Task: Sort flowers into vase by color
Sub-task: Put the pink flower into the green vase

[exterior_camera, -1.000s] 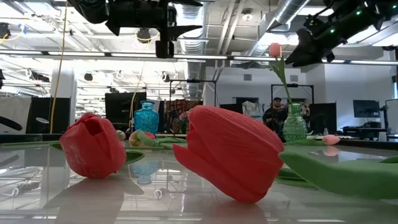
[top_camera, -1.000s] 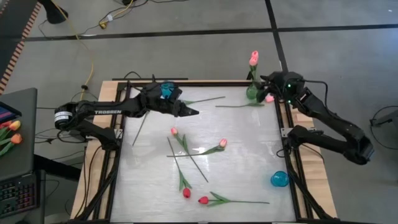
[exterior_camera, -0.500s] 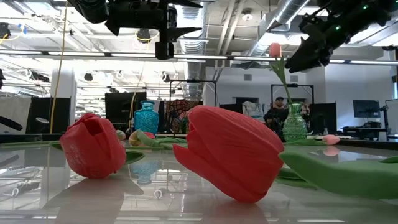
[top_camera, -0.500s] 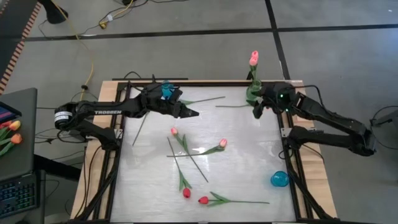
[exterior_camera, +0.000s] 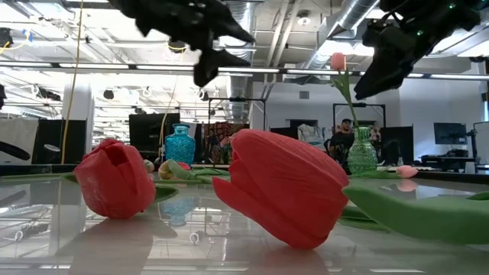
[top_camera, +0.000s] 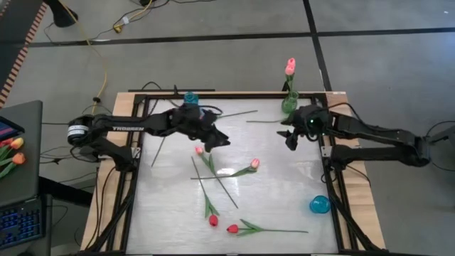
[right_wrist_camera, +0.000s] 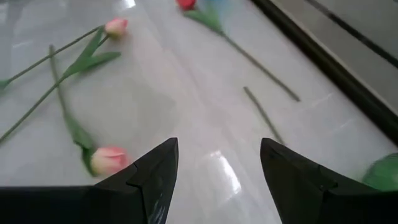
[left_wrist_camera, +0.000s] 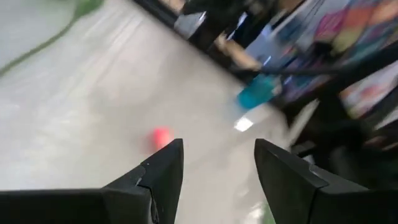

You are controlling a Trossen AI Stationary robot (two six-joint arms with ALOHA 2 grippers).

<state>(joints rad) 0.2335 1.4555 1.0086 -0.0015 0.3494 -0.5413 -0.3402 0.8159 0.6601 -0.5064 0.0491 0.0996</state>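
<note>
- Flowers first: one pink tulip [top_camera: 290,67] stands upright in the green vase [top_camera: 288,105] at the far edge of the table [top_camera: 284,192], on my right side.
- The rest lie flat on the white top: a pink bud [top_camera: 199,150] near the middle, another pink one [top_camera: 254,163] just right of it with its stem crossing others, and two red heads [top_camera: 212,220] low down at the near edge, one with a long stem running right.
- My right gripper [top_camera: 288,139] has swung away from the vase in the last second and now hangs over the table, jaws wide, nothing between them; the wrist view shows only bare tabletop and scattered tulips past the fingers [right_wrist_camera: 155,174].
- My left gripper [top_camera: 217,140] has dipped towards the middle, still high above the table, jaws also parted and empty.
- Reading it: the drop at the vase looks done, and both arms are turning to fresh picks.
- The blue vases, one far [top_camera: 190,98] and one near right [top_camera: 319,205], hold nothing yet as far as I can tell.
</note>
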